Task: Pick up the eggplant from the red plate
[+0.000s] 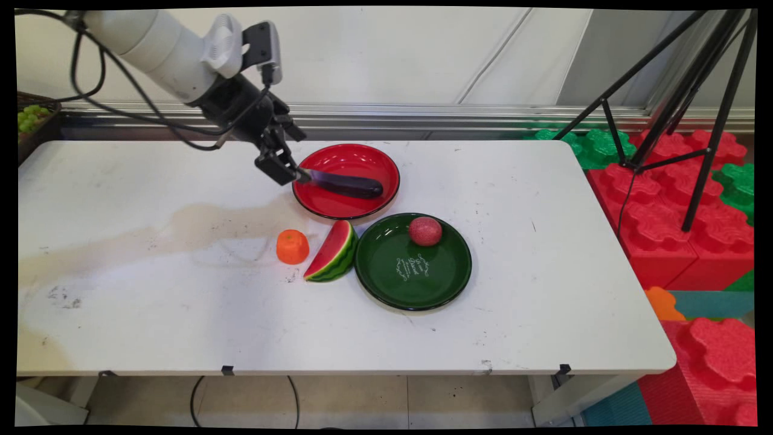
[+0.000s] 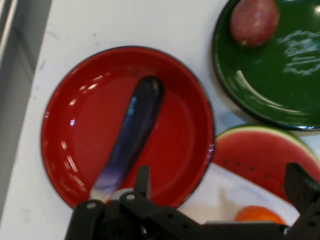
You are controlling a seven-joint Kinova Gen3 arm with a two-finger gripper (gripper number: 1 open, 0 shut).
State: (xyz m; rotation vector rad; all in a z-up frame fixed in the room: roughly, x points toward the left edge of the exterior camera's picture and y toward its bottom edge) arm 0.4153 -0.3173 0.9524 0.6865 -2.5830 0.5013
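Gripper (image 1: 288,172) is hanging left of centre in the main view, at the left rim of the red plate (image 1: 347,148). It is standing open: in the hand view (image 2: 220,175) the two fingers are rising from the bottom edge well apart, with nothing between them.

The dark purple eggplant (image 1: 347,184) is lying across the red plate, pale stem end toward the gripper. In the hand view that end (image 2: 107,182) is sitting just beside the left-hand finger (image 2: 143,177), outside the gap and not within it.

Judgement on handling: the eggplant is looking glossy, rounded and tapered, so it is likely to roll or slip. The open fingers are sitting off-line from it. A sound hold would want them astride the thicker middle, clear of the plate's raised rim.

Pose: the arm is reaching in from the upper left of the frame, wrist angling down and to the right, cables drooping beneath it.

Nearby, toward lower centre: orange (image 1: 293,246), watermelon slice (image 1: 331,254), and a green plate (image 1: 386,284) carrying a reddish round fruit (image 1: 425,231).
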